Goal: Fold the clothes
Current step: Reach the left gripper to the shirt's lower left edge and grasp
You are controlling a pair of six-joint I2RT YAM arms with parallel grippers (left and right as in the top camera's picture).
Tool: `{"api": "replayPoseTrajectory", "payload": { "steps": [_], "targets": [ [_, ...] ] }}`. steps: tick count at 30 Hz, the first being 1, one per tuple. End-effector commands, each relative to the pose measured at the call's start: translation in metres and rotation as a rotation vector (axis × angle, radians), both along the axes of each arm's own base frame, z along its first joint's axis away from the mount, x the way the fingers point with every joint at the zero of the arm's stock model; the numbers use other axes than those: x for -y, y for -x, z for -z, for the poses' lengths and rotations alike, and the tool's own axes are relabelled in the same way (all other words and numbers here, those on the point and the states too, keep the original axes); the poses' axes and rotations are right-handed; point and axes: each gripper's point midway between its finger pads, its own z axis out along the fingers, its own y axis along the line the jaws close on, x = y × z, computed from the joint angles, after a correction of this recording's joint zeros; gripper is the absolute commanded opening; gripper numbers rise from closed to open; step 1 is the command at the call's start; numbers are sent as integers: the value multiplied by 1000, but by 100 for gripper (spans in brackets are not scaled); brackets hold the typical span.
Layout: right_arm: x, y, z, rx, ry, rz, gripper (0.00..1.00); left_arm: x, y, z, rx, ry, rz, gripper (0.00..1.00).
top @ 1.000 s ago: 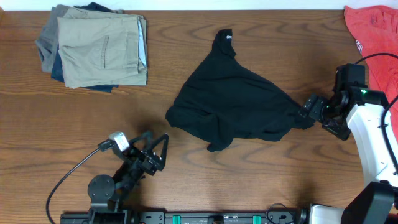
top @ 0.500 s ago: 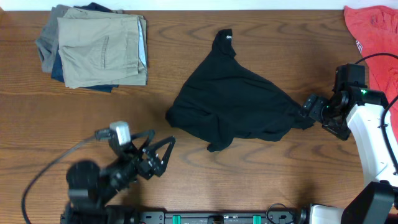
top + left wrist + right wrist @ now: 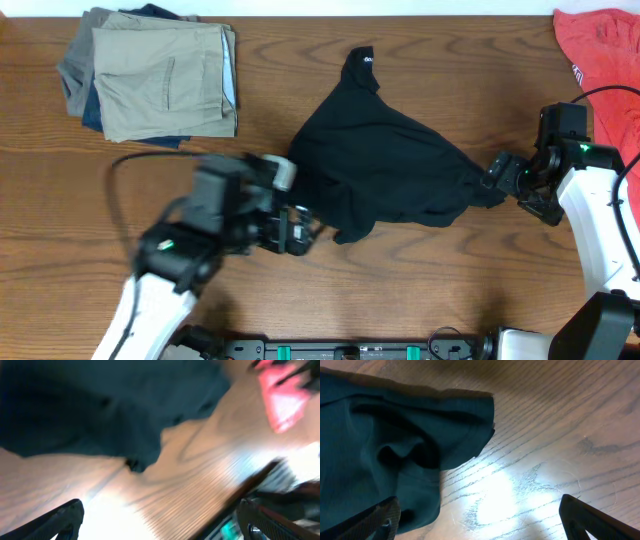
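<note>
Both pairs of jaws stand spread wide and hold nothing; the left gripper (image 3: 298, 228), blurred in the overhead view, hovers at the near-left hem of the black garment (image 3: 380, 165), and the right gripper (image 3: 497, 172) sits at the cloth's right-hand corner, which lies below its open fingers; the left one does not touch the fabric, and whether the right one does I cannot tell. Outward from there, the garment lies crumpled and roughly triangular on the middle of the table (image 3: 420, 290), its small white logo (image 3: 367, 62) at the far tip; folded trousers (image 3: 160, 80) are stacked well apart at the far left, a red shirt (image 3: 600, 45) at the far right. No fold looks made yet. The step in hand seems to be taking hold of two edges; next, each gripper would need to settle onto its edge, pinch it, and draw the cloth flat.
</note>
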Motion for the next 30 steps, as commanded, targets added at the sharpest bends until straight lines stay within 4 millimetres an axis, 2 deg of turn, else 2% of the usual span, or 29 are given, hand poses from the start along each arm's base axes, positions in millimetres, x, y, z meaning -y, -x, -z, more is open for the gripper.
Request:
{"api": "replayPoseTrajectory", "payload": {
  "steps": [1, 4, 9, 13, 18, 22, 30],
  "targets": [
    [1, 1, 2, -6, -3, 19, 99, 0, -12, 29, 57, -221, 15, 98],
    [1, 1, 2, -6, -3, 19, 99, 6, -18, 52, 54, -322, 30, 98],
    [1, 1, 2, -6, -3, 19, 99, 22, -25, 84, -29, -336, 4, 98],
    [1, 1, 2, -6, -3, 19, 99, 24, -27, 108, -149, -339, -110, 98],
    [1, 1, 2, -6, -3, 19, 99, 21, -22, 135, -215, -400, -93, 98],
    [1, 1, 2, -6, -3, 19, 99, 22, -17, 153, -246, -439, -64, 98],
    [1, 1, 2, -6, -3, 19, 99, 44, -9, 171, -232, -449, 6, 98]
  ]
}}
